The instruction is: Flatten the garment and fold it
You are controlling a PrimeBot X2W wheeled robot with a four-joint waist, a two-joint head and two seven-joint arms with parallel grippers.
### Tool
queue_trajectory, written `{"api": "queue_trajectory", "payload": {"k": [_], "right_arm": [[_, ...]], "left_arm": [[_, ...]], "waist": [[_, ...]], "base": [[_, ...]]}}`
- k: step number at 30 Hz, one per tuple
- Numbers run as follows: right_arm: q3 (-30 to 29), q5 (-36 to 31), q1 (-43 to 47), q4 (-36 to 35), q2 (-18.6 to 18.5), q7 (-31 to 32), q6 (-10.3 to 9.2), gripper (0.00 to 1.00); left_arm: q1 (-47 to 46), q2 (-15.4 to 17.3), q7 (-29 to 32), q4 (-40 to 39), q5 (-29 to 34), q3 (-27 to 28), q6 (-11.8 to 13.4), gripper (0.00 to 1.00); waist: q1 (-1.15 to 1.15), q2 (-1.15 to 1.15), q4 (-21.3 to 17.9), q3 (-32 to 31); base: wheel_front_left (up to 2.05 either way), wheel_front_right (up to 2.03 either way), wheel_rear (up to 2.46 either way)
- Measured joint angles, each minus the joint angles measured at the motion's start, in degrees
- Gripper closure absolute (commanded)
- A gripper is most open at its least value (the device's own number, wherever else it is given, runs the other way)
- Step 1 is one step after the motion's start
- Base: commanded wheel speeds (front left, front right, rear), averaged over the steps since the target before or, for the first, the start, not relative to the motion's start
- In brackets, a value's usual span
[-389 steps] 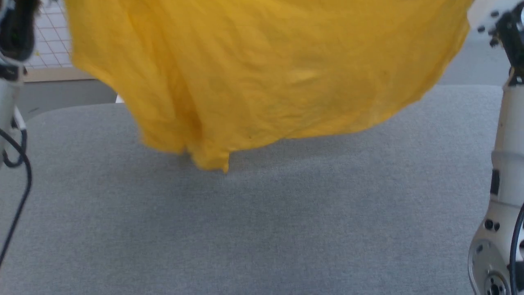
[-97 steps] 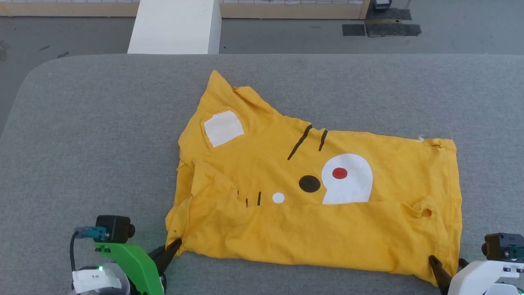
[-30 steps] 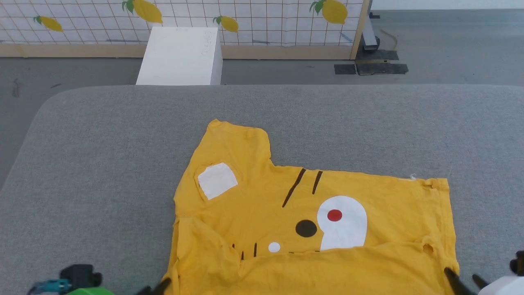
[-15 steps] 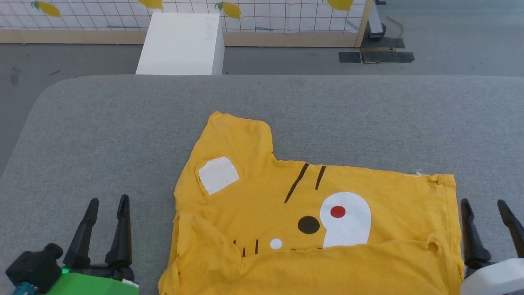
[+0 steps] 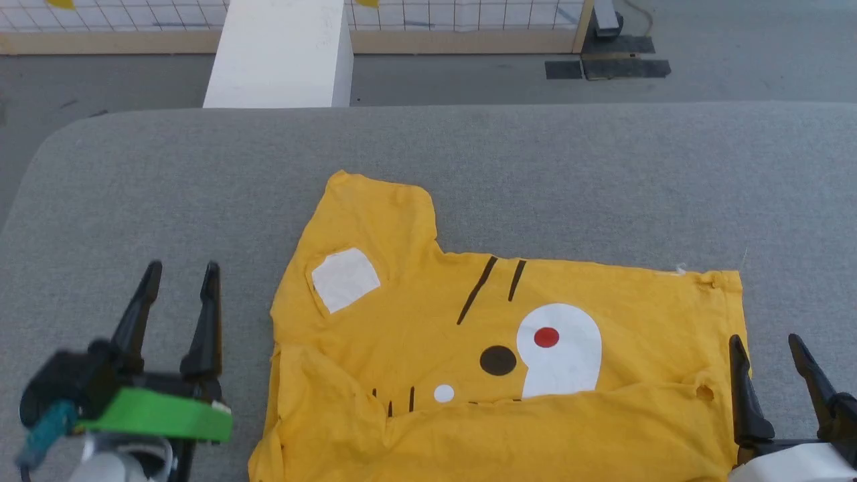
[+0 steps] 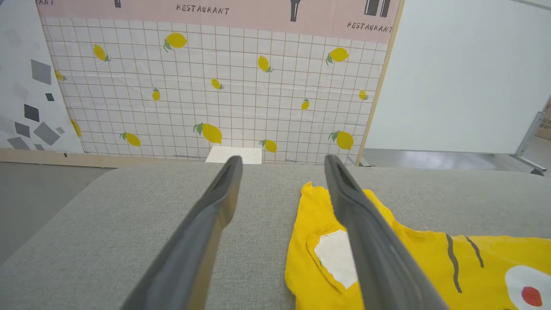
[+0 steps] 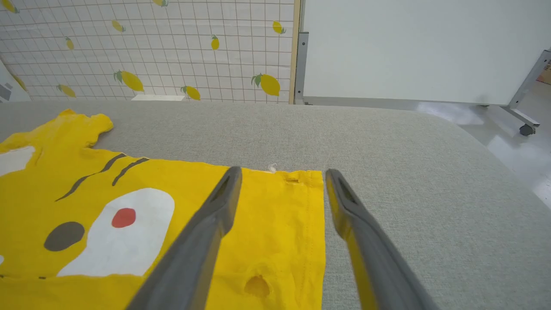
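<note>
The garment, a mustard-yellow T-shirt with a cartoon face, lies on the grey table; its near edge is folded over the print. One sleeve with a white patch points to the far left. My left gripper stands open over bare table, left of the garment. My right gripper stands open at the garment's right hem. In the left wrist view the garment lies to the right of the open left gripper. In the right wrist view the hem of the garment runs between the open fingers of the right gripper.
A white box stands on the floor behind the table's far edge. A lemon-patterned partition closes the back. The table's left corner is rounded and drops to grey floor. Black mats lie on the floor at the back right.
The camera tilted down a little. Both grippers came down beside the garment, open and holding nothing; the left one has moved farther forward. The garment was held up in the air and now lies on the table.
</note>
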Motion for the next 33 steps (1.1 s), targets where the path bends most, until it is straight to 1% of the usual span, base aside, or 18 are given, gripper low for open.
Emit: {"api": "queue_trajectory", "payload": {"k": [3, 5, 10, 13, 16, 20, 24, 33], "right_arm": [[0.0, -0.1, -0.7, 0.1, 0.0, -0.4, 0.0, 0.0], [0.0, -0.1, -1.1, 0.3, 0.0, -0.5, 0.0, 0.0], [0.6, -0.1, -2.4, 0.7, 0.0, -1.1, 0.0, 0.0], [1.0, -0.5, -3.4, 0.9, 0.0, -1.6, 0.0, 0.0], [1.2, -0.5, -4.3, 1.0, 0.0, -1.7, 0.0, 0.0], [1.4, -0.6, -5.2, 1.2, 0.0, -1.8, 0.0, 0.0], [1.9, -0.6, -5.7, 1.5, 0.0, -2.0, 0.0, 0.0], [2.3, -0.6, -6.6, 1.3, 0.0, -2.1, 0.0, 0.0]], "left_arm": [[-5.3, 2.4, 4.9, 0.4, -1.2, -0.8, -0.8, 0.0], [-10.2, 4.7, 9.7, 0.8, -3.1, -2.4, -1.5, 0.0], [-22.7, 10.4, 21.5, 3.5, -11.2, -6.4, -2.0, 0.0], [-30.7, 15.1, 28.2, 6.0, -15.6, -10.7, -2.0, 0.0], [-36.7, 17.6, 33.8, 9.0, -20.6, -13.9, -2.0, 0.0], [-42.5, 19.5, 41.2, 12.9, -26.6, -17.9, -2.0, 0.0], [-45.8, 20.5, 46.4, 15.7, -30.9, -21.2, -2.0, 0.0], [-49.3, 22.7, 52.6, 18.9, -35.8, -25.5, -2.0, 0.0]], "waist": [[0.0, 0.0, -0.4, 1.2], [0.0, 0.0, -0.6, 2.4], [0.0, 0.0, -1.0, 5.3], [0.0, 0.0, -1.3, 7.3], [0.0, 0.0, -1.7, 9.2], [0.0, 0.0, -2.5, 11.5], [0.01, 0.0, -3.4, 13.6], [0.01, 0.0, -6.1, 17.9]], "base": [[0.0, 0.0, 0.0], [0.0, 0.0, 0.0], [0.0, 0.0, 0.0], [0.0, 0.0, 0.0], [0.0, 0.0, 0.0], [0.0, 0.0, 0.0], [0.0, 0.0, 0.0], [0.0, 0.0, 0.0]]}}
